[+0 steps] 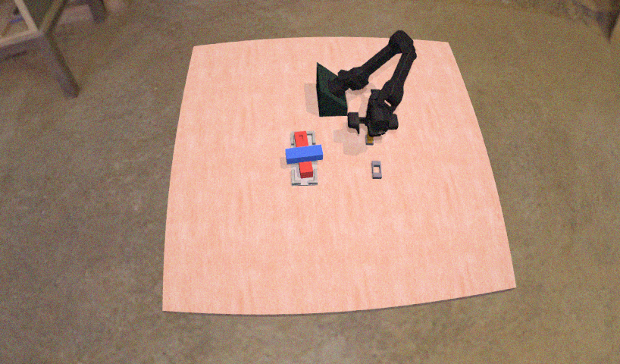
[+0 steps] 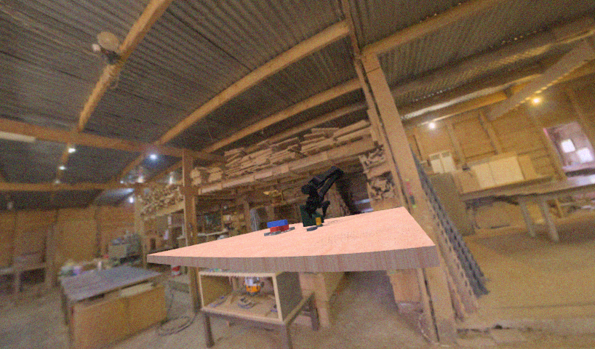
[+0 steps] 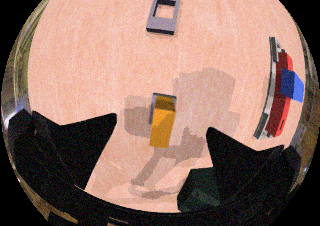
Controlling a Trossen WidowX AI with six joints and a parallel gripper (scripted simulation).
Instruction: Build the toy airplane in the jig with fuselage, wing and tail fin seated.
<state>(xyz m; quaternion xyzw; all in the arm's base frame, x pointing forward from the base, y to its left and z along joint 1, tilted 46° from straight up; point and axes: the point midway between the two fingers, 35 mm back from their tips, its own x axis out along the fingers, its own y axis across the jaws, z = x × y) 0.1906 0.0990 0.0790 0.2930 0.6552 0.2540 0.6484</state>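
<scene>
The red fuselage (image 1: 302,145) (image 3: 278,106) lies in the grey jig cradle (image 1: 302,180) (image 3: 267,106). The blue wing (image 1: 304,153) (image 2: 277,224) (image 3: 291,85) sits across it. The small orange tail fin (image 1: 370,139) (image 2: 318,221) (image 3: 162,122) stands on the table top to the right of the jig. My gripper (image 1: 371,131) (image 3: 163,125) is open and empty. It hangs just above the fin, with one finger on each side of it in the wrist view.
A small grey holder frame (image 1: 376,169) (image 3: 163,13) lies on the pink table top in front of the fin. The dark green arm base (image 1: 327,94) stands at the back. The table top (image 2: 335,259) is wooden.
</scene>
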